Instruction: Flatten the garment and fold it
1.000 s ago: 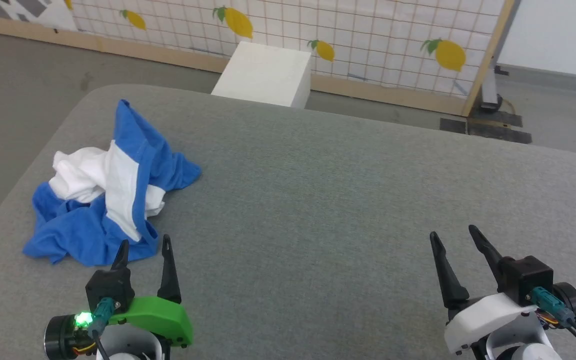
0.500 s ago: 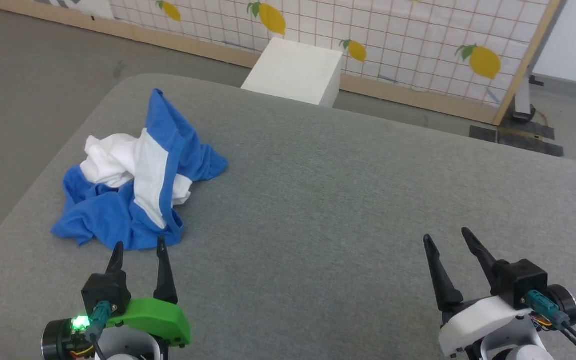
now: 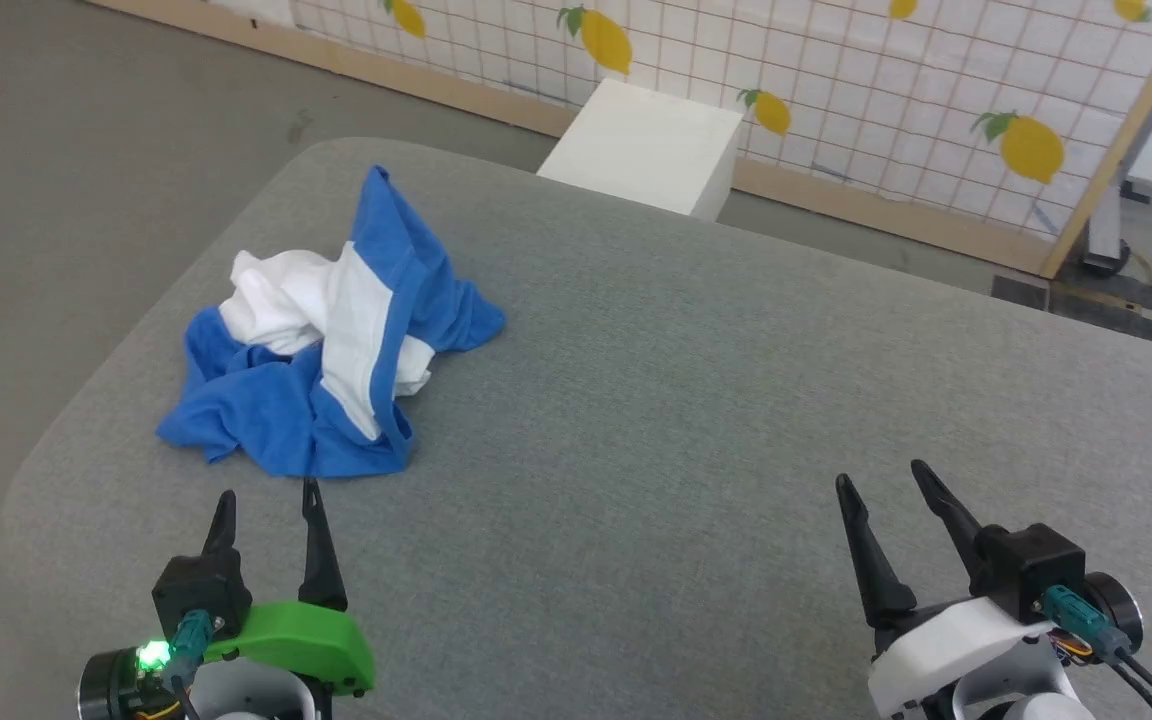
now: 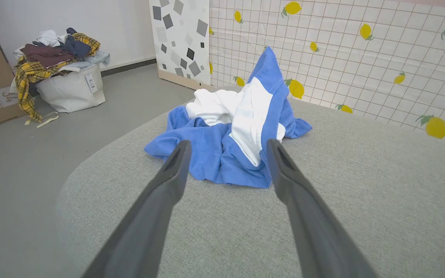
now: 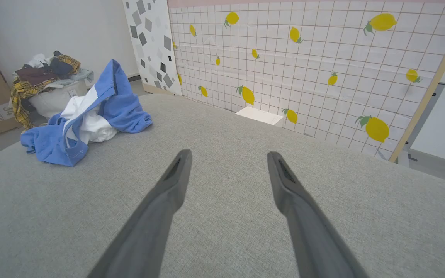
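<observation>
The garment (image 3: 336, 340) lies crumpled in a heap of royal blue and white cloth near the far left corner of the grey padded table (image 3: 696, 400). One blue fold stands up in a peak. My left gripper (image 3: 268, 490) is open just in front of the heap, its tips short of the near blue hem and apart from it. In the left wrist view the garment (image 4: 234, 131) sits straight ahead between the fingers of my left gripper (image 4: 226, 144). My right gripper (image 3: 881, 478) is open over bare table at the lower right, and its wrist view has the garment (image 5: 87, 116) far off to the left of my right gripper (image 5: 228, 154).
A white box (image 3: 651, 145) stands on the floor behind the table, before a lemon-print tiled panel (image 3: 836, 80). A laundry bag heaped with clothes (image 4: 62, 73) sits on the floor to the left. The table's rounded left edge (image 3: 106, 400) is close to the garment.
The whole head view has shifted, so the camera has turned left. Both grippers stay open, and the left tips now stand a little farther short of the heap's near hem.
</observation>
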Tool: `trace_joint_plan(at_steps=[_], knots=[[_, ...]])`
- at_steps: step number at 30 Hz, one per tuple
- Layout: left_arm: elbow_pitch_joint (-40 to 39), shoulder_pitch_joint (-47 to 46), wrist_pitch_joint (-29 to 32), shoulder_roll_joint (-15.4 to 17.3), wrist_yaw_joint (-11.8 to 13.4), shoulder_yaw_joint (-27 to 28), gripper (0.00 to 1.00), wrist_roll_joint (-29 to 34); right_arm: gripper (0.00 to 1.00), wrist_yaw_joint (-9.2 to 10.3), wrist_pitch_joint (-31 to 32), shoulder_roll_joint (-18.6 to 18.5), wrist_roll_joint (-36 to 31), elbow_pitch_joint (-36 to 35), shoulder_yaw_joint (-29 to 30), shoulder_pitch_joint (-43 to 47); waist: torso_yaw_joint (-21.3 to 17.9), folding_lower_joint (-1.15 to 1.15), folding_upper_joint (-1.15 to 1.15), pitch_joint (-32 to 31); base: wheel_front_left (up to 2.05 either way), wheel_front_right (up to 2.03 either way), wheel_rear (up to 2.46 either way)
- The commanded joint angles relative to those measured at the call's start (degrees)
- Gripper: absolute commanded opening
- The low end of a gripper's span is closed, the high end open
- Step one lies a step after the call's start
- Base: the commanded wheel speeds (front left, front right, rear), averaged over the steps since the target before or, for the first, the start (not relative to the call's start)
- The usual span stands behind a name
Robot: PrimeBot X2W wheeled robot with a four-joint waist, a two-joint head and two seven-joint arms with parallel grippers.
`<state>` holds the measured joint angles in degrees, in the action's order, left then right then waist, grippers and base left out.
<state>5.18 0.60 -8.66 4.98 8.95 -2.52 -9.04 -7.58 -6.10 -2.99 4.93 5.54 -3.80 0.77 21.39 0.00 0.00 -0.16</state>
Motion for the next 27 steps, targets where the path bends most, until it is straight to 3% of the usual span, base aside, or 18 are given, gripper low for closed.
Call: trace_joint_plan(at_steps=[1,27], knots=[[0.4,0.0,-0.6,0.3,0.5,-0.2,1.0,-0.6,1.0,0.05,-0.6,0.1,0.5,0.3,-0.2,-1.0,0.9,0.0,0.0,0.1,0.0,0.0,0.0],[2.6,-0.5,-3.9,0.7,4.3,-1.3,1.0,-4.6,1.0,0.07,-2.8,0.1,2.2,2.2,-1.2,-1.9,8.3,0.0,0.0,1.0,0.0,0.0,0.0]])
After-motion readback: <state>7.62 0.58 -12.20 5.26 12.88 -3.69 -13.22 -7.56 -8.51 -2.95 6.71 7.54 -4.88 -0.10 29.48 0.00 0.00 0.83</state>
